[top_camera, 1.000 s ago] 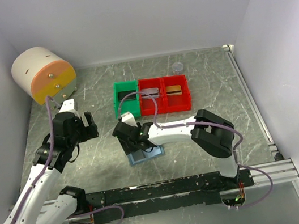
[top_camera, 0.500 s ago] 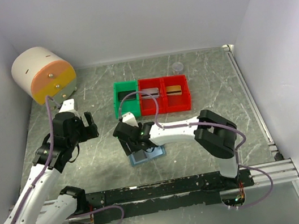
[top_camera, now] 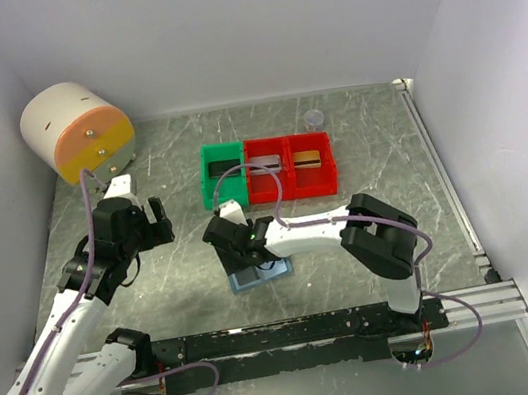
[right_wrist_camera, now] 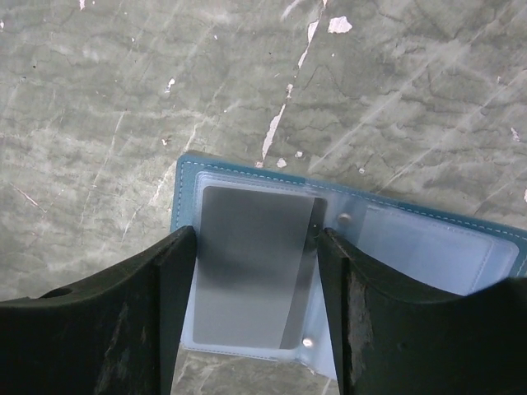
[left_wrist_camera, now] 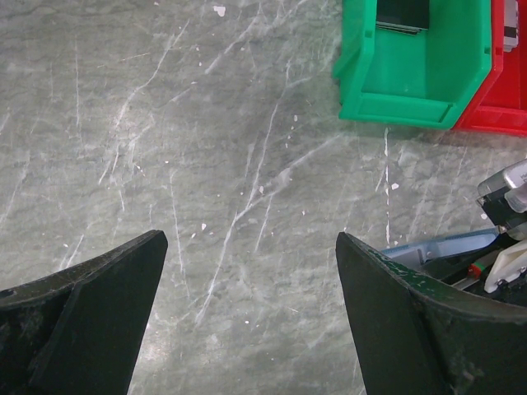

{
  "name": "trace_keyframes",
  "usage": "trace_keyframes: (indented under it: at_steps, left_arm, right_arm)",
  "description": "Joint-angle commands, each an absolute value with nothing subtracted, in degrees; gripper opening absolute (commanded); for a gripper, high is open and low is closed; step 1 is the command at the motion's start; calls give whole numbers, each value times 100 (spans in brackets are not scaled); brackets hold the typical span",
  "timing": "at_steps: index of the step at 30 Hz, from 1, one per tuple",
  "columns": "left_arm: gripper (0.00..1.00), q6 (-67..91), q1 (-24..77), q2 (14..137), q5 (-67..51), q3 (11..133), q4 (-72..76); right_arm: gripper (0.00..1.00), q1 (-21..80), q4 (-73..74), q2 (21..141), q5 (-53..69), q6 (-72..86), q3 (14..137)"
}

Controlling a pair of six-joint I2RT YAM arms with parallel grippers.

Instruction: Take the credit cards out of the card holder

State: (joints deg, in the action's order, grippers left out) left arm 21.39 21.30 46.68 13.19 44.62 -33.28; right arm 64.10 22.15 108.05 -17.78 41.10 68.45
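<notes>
**Right jaws astride a card, left jaws wide and empty**

Top view: my left gripper (top_camera: 140,213) hangs over the bare table (top_camera: 364,130), well apart from the card holder (top_camera: 262,277). The holder lies flat under my right gripper (top_camera: 241,257).

Left wrist: my fingers (left_wrist_camera: 82,321) stand wide apart with nothing between them. A dark card (left_wrist_camera: 402,12) sits in the green bin (left_wrist_camera: 412,99).

Right wrist: the holder lies open with a grey card (right_wrist_camera: 251,271) in its left pocket. My partly spread fingers are just beside the card's long edges. I cannot tell whether they pinch it.
</notes>
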Motion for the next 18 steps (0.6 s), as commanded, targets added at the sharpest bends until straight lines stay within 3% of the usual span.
trace_keyframes:
  at_steps: [1, 9, 18]
  left_arm:
    - [96, 2074, 2092, 4641, 1178, 4606, -3211]
    - [96, 2074, 2092, 4658, 1065, 4611, -3216]
    - [97, 2477, 2092, 4487, -99, 4396, -2988]
  right_arm:
    - [57, 6318, 1962, 10947, -1474, 4212, 6521]
    - [48, 6063, 981, 10545, -634, 4294, 5785]
    - [48, 5797, 420, 10401, -68, 4364, 5256]
